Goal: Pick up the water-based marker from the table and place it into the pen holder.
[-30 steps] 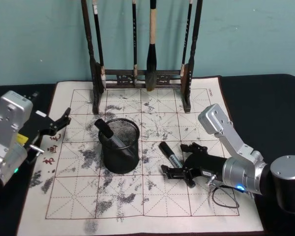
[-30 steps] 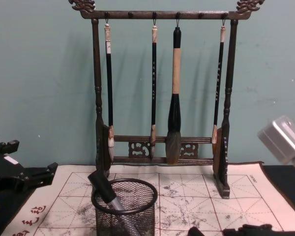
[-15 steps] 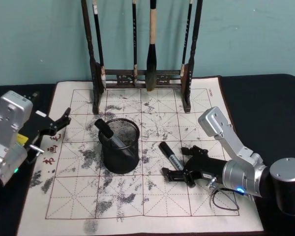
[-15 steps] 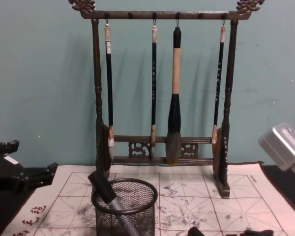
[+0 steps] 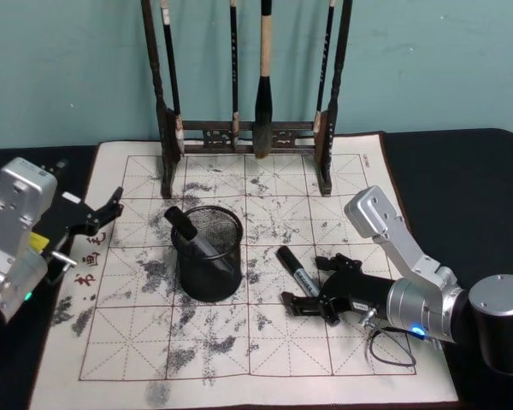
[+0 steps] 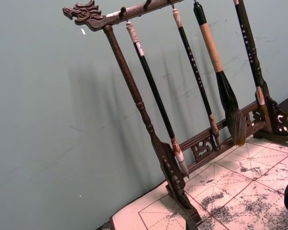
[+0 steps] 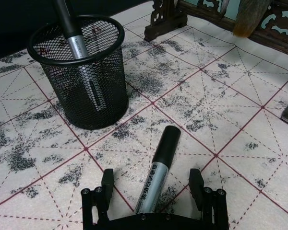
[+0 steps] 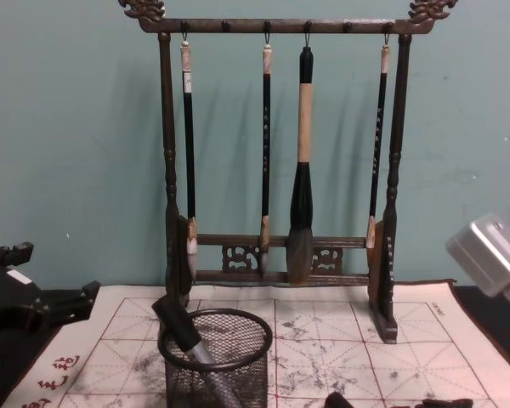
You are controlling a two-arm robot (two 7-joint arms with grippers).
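The water-based marker [image 5: 295, 272] [image 7: 156, 177], grey barrel with a black cap, lies flat on the table's white mat [image 5: 274, 359], to the right of the pen holder. The pen holder [image 5: 208, 254] [image 7: 79, 72] [image 8: 217, 357] is a black mesh cup, and another marker [image 5: 188, 229] leans inside it. My right gripper [image 5: 302, 278] [image 7: 151, 179] is open and low over the mat. Its fingers straddle the barrel end of the lying marker, one on each side, apart from it. My left gripper [image 5: 109, 213] is open and parked at the mat's left edge.
A tall dark wooden brush rack [image 5: 248, 128] [image 8: 280, 255] with several hanging brushes stands at the back of the mat, behind the pen holder. A teal wall rises right behind it. Bare mat lies between the holder and the lying marker.
My right gripper has sunk a little lower around the marker and has shifted slightly. The marker, the pen holder and my left arm have stayed put.
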